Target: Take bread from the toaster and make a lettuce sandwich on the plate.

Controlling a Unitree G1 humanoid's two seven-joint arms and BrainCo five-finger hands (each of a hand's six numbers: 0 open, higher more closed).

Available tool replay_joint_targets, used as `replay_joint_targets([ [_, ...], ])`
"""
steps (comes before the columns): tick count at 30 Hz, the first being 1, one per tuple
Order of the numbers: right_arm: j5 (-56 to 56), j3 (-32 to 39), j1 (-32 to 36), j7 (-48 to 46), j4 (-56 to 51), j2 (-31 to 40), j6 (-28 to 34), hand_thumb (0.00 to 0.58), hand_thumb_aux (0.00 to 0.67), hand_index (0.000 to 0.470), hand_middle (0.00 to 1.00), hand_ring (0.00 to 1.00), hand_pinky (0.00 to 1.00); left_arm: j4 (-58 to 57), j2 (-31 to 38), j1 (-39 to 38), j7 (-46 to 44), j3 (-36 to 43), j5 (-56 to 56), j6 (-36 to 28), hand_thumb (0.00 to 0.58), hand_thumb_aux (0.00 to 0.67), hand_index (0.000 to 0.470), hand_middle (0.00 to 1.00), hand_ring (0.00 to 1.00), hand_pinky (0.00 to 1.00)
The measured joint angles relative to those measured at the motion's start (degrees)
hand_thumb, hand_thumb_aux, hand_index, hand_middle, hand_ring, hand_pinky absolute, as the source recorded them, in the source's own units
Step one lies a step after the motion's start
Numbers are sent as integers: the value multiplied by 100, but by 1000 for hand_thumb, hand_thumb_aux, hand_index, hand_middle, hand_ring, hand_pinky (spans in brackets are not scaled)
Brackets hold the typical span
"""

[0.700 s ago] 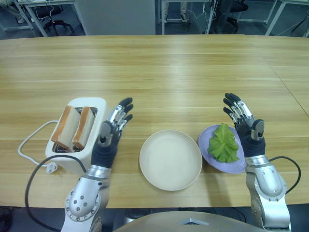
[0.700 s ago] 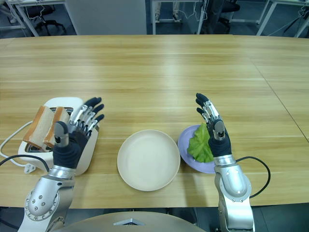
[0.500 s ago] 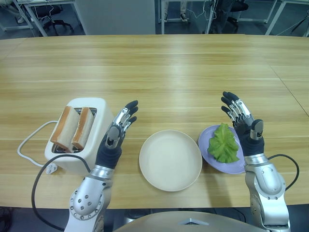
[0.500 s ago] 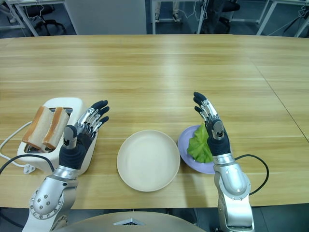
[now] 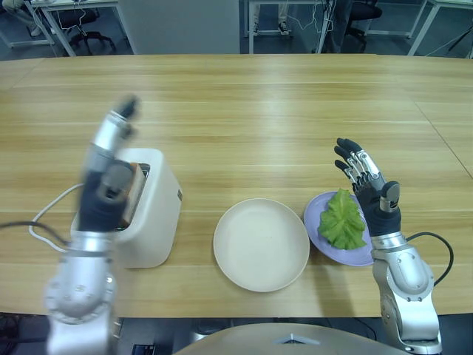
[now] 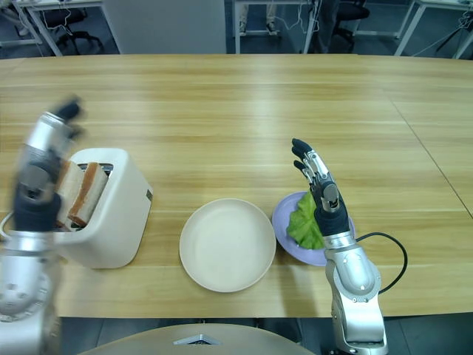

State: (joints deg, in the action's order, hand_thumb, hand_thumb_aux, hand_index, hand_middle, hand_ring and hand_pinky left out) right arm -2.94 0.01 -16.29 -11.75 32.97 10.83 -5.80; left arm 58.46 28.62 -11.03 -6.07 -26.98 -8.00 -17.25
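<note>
On table (image 5: 259, 111), bread (image 6: 87, 194) beside left robot hand (image 6: 38, 171)

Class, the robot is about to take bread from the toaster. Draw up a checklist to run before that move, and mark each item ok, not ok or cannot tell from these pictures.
1. Bread stands up out of the toaster: ok, two slices.
2. Left hand free to grasp: ok, open above the toaster, holding nothing.
3. Left hand lined up with one slice: cannot tell, it is blurred.
4. Plate bare for the bread: ok.
5. Lettuce ready on the purple plate: ok.
6. Right hand off the plate: ok, open beside the lettuce, holding nothing.
</note>
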Motion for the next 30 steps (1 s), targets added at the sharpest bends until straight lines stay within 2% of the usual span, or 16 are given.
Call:
replay_joint_targets([
  [4,5,-17,17,30,-10,4,0,0,0,0,0,0,0,-227,721,28,-199,-665,-886,-212,0,0,0,0,0,0],
  [9,53,-77,34,36,-39,81,-3,0,0,0,0,0,0,-1124,1119,-825,-415,-457,-2421,-240,0,0,0,0,0,0],
  [15,48,-161,70,23,-69,162,-2,0,0,0,0,0,0,-2106,1128,-1649,-976,314,-3545,-463,0,0,0,0,0,0],
  [25,44,-208,39,-16,-67,226,-2,0,0,0,0,0,0,-2473,1098,-1800,-1445,581,-4182,-650,0,0,0,0,0,0],
  [26,44,-209,37,-19,-67,232,-2,0,0,0,0,0,0,-2486,1087,-1790,-1461,580,-4184,-658,216,139,96,0,0,0],
  [27,43,-209,35,-23,-67,233,-2,0,0,0,0,0,0,-2488,1061,-1767,-1471,581,-4182,-659,438,339,233,0,0,0],
  [28,43,-209,35,-25,-67,235,-2,0,0,0,0,0,0,-2485,1040,-1747,-1472,580,-4178,-658,466,373,256,0,0,0],
  [29,43,-209,35,-30,-66,240,-2,0,0,0,0,0,0,-2487,998,-1688,-1477,581,-4161,-653,530,473,325,0,0,0],
  [30,43,-209,35,-31,-65,243,-2,0,0,0,0,0,0,-2482,937,-1651,-1476,593,-4142,-636,580,657,451,0,0,0],
])
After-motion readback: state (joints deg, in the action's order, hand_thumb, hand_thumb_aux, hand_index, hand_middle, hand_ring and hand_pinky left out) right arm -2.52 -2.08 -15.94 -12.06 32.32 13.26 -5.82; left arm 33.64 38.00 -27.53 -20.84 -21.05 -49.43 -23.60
